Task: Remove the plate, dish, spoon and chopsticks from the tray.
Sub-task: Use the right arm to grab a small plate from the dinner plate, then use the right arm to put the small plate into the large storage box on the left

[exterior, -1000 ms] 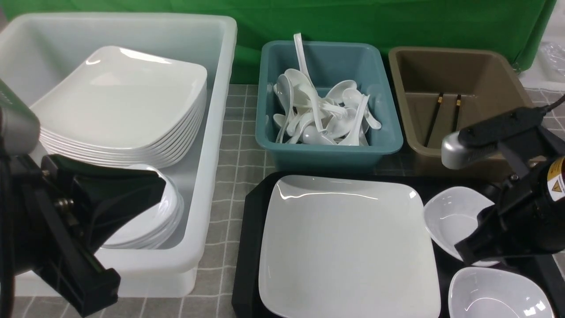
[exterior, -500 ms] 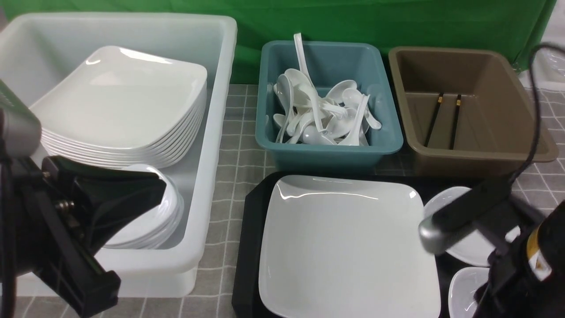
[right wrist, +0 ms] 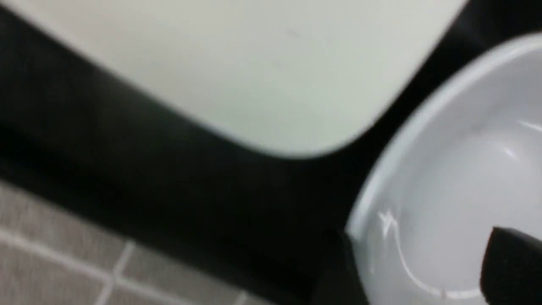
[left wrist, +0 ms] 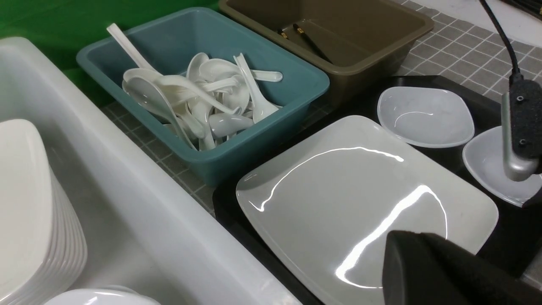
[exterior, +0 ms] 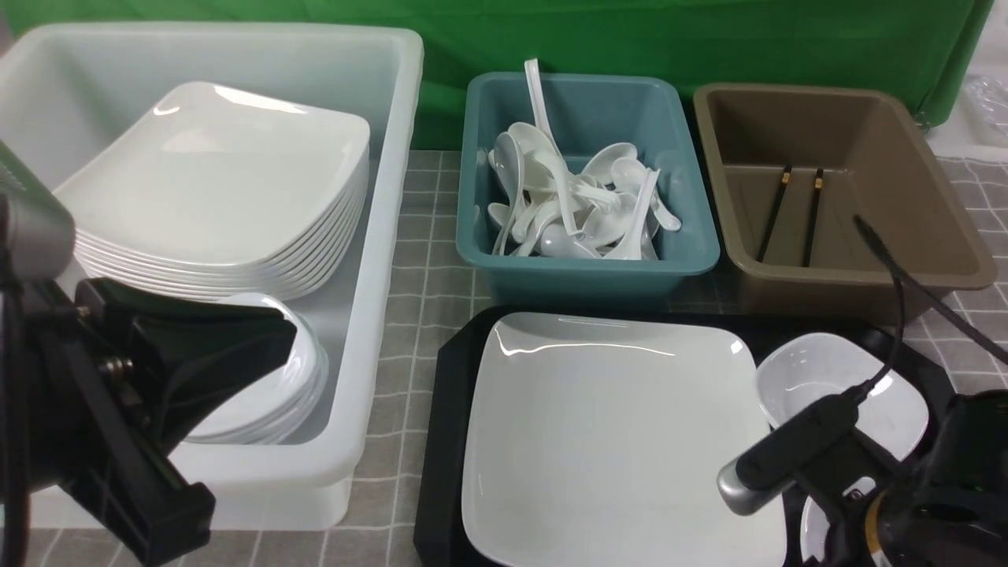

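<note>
Plate point(exterior: 622, 441) was sitting flat in the lower centre of the front view, filling most of the black tray point(exterior: 445, 472). Looked like a glossy, rigid, breakable thing with some weight to it, and slippery I'd guess, so lying that flat, the raised rim is really the only place to pinch it, probably on its left edge, nearest the white bin point(exterior: 378, 236). That bin in the upper left held a stack of plates point(exterior: 220, 181), and its tall wall would have to be cleared on the way in. Two small dishes were on the tray too, the far dish point(exterior: 819, 386) just beside the plate's right edge and the near dish point(left wrist: 482, 165) in the lower right corner. Right gripper point(right wrist: 427, 271) hung low over that near dish, but the close-up was a blur with only one dark fingertip point(right wrist: 512, 267) clear; its jaws stood open. Left gripper point(exterior: 268, 339) was closed on nothing at lower left, in front of the bin. Chopsticks point(exterior: 774, 214) lay in the brown tub point(exterior: 827, 295), spoons point(exterior: 567, 213) were piled in the teal tub point(exterior: 587, 272), no spoon on the tray.
</note>
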`<state>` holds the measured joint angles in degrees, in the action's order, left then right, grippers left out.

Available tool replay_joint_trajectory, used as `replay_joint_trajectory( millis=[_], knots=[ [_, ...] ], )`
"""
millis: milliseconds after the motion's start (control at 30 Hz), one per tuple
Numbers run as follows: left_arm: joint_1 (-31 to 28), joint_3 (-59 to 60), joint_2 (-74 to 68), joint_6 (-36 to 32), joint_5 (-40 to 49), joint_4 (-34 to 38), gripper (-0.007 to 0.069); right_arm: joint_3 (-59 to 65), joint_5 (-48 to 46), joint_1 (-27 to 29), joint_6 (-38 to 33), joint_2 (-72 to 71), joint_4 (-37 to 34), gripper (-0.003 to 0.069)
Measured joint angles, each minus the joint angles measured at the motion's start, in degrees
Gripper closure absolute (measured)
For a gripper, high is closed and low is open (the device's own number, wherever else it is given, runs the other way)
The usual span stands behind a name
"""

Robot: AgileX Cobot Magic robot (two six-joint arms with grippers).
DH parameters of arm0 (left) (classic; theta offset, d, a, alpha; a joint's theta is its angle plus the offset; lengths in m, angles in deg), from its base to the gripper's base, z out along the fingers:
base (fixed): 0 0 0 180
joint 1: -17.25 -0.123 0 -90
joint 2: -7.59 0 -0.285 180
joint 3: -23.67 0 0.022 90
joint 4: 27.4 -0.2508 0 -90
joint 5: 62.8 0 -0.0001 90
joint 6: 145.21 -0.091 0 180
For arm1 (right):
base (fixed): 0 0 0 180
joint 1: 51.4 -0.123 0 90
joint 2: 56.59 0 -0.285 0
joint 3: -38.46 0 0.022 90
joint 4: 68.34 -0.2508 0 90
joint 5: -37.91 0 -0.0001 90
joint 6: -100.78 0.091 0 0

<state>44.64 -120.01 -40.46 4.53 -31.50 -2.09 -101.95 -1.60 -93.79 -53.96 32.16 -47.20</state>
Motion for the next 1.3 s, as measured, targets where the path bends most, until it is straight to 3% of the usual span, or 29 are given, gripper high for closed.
replay_joint_trajectory(
  millis=[333, 500, 667, 833, 1000, 1167, 1300],
  knots=[
    [0.0, 0.0, 0.0, 0.0, 1.0, 0.0, 0.0615, 0.1, 2.4, 0.6, 0.7, 6.5, 0.0, 0.02],
    [0.0, 0.0, 0.0, 0.0, 1.0, 0.0, 0.0615, 0.1, 2.1, 0.6, 0.7, 6.9, -0.4, 0.0414],
    [0.0, 0.0, 0.1, 0.0, 1.2, -0.1, 0.0615, -0.8, -1.3, -0.1, 0.6, 5.7, -0.2, 0.0461],
    [0.0, 0.0, 1.1, -0.1, 1.3, -0.2, 0.0615, -5.5, -11.8, -3.1, 0.6, -0.8, -1.0, 0.059],
    [0.0, 0.0, 4.2, 0.5, 1.2, -1.2, 0.0615, -17.3, -20.0, -6.5, 0.6, -8.3, -2.0, 0.0594],
    [0.0, -2.1, 12.7, 15.3, 7.1, -15.6, 0.0615, -38.6, -19.4, -13.1, -6.0, -7.2, -2.0, 0.0594],
    [0.0, -3.6, 20.4, 28.2, 15.5, -29.5, 0.0615, -53.3, -12.1, -18.4, -20.8, 1.5, -4.6, 0.0594]
  ],
)
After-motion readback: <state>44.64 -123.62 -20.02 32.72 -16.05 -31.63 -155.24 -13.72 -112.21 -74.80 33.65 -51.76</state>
